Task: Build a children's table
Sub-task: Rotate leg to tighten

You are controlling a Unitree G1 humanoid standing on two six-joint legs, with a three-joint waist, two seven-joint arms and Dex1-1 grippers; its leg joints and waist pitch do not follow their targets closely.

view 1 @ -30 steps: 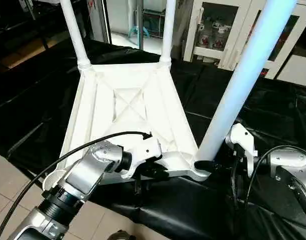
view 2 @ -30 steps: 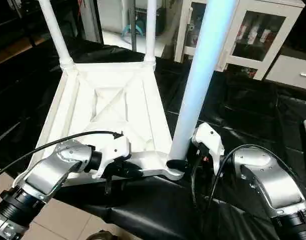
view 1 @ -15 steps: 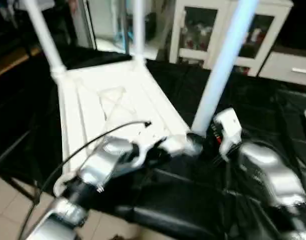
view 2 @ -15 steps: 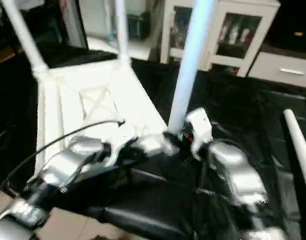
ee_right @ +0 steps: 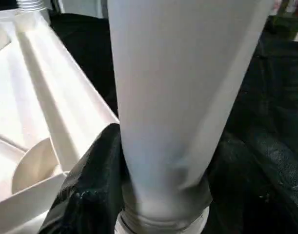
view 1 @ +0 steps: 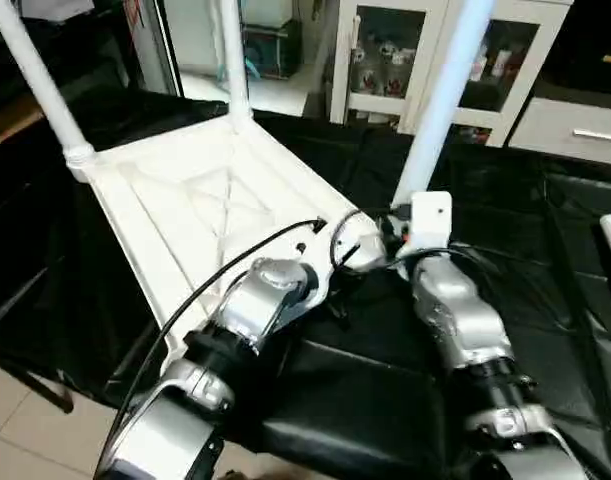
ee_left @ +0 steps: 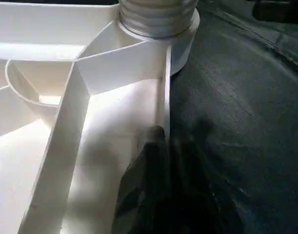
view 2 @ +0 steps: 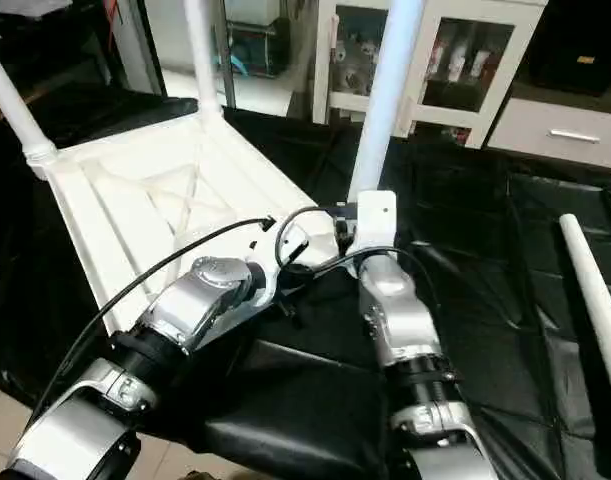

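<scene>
Table top: the white children's table top is lying upside down on the black-draped counter, its X-ribbed underside facing up and one near corner reaching toward the robot.
Far legs: two white tube legs are standing up from the far corner sockets, one at the far left corner and one further right.
Left arm: the silver left forearm is reaching forward and slightly rightward, a black cable arching over it, ending at the near edge of the table top.
Left pincer: the left pincer is pinching narrowly on the thin side rim of the top, just short of the threaded corner socket; one dark fingertip is lying on the inner face of the rim.
Near leg: a third tube leg is standing upright in the near corner socket, just beside the left pincer's grip.
Right arm: the right forearm is stretching straight ahead toward that leg.
Right pincer: the right pincer is closing about halfway around the base of the upright leg, a black finger pressing against its side just above the socket.
Loose leg: a fourth tube leg is lying flat on the counter, well apart at the far right.
</scene>
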